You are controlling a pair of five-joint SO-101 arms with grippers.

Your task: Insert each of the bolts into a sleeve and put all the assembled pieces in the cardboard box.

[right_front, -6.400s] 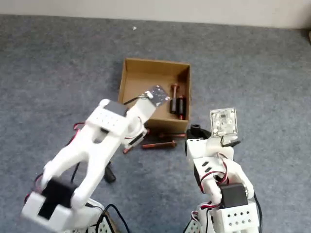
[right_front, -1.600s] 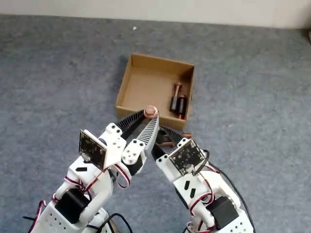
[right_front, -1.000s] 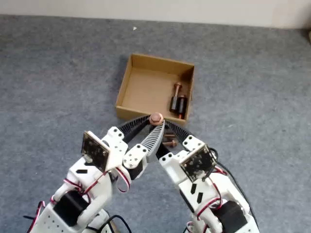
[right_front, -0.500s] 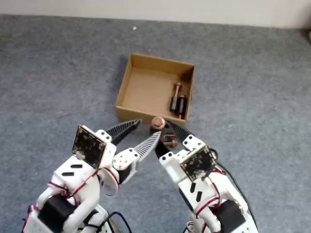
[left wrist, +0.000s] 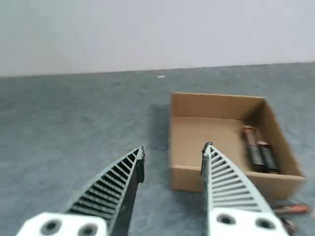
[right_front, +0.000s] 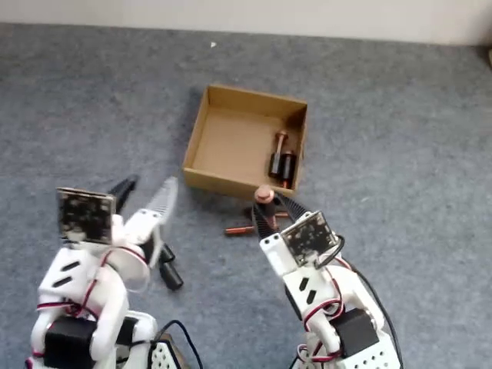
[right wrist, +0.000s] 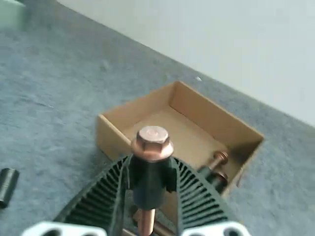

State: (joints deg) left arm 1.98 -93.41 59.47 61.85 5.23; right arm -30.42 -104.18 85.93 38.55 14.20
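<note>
Right claw (right wrist: pixel 150 167) clamped on a black sleeve (right wrist: pixel 147 183). A copper bolt (right wrist: pixel 152 140) is seated in it, head up, shank poking out below. The piece is upright.

Cardboard box (right_front: pixel 201 138) sits just beyond the right claw, its near wall close in front of the fingertips. Two assembled pieces (right_front: pixel 281 160) lie near the claw, against one side wall.

Left claw (left wrist: pixel 174 148) spread wide, holding nothing, off to the side of the right claw and short of the box.

A loose bolt (right_front: pixel 239 229) lies on the worktop (right_front: pixel 400 138) just beside the right claw. A loose sleeve (right_front: pixel 172 276) lies back near the left arm.

Risks, as I judge them:
- The grip is on the sleeve only. Tilted head-down, the bolt could slide out on the way over.
- The near wall is close. A low carry could catch it and shove the box.
- Letting go short of the wall drops the piece outside, by the loose bolt.
- A high drop could bounce off the pieces already inside, or shake the bolt out.
</note>
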